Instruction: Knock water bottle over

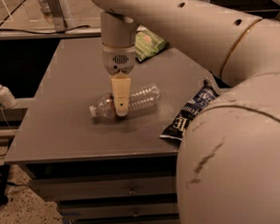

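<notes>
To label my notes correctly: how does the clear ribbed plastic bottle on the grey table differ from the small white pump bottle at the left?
The clear ribbed plastic bottle lies on its side on the grey table; the small white pump bottle stands upright off it, lower. The first is see-through, the second opaque. The gripper is at the first, far from the second. Both are bottles.

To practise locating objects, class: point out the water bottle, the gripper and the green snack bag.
water bottle (143, 96), camera view, clear ribbed body
gripper (122, 111), camera view, its tip, at the water bottle's neck end
green snack bag (149, 41), camera view, middle of its face
</notes>
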### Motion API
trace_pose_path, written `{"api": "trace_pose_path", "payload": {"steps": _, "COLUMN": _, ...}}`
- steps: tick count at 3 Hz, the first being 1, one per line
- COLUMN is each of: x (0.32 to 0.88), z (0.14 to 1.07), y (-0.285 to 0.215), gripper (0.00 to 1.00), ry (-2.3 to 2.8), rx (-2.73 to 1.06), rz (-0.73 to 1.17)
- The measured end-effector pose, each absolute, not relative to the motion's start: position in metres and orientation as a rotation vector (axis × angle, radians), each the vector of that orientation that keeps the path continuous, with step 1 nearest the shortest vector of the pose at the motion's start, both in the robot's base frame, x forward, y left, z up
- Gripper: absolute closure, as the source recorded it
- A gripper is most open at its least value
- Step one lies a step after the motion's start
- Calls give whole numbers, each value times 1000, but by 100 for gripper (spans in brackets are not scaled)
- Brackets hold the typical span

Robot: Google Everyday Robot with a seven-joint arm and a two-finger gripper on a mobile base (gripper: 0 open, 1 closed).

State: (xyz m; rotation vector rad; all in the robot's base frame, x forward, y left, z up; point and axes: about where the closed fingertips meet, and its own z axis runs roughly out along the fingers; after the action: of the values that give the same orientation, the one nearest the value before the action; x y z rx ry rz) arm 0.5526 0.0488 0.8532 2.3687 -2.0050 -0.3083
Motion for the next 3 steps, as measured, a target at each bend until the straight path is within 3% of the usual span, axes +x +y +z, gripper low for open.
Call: {"api": "trace_pose_path", "payload": {"steps": 3, "x": 548, "z": 850, "y": 48, "gripper": 0, "ry": -2007, "rx": 2355, "rz": -325}}
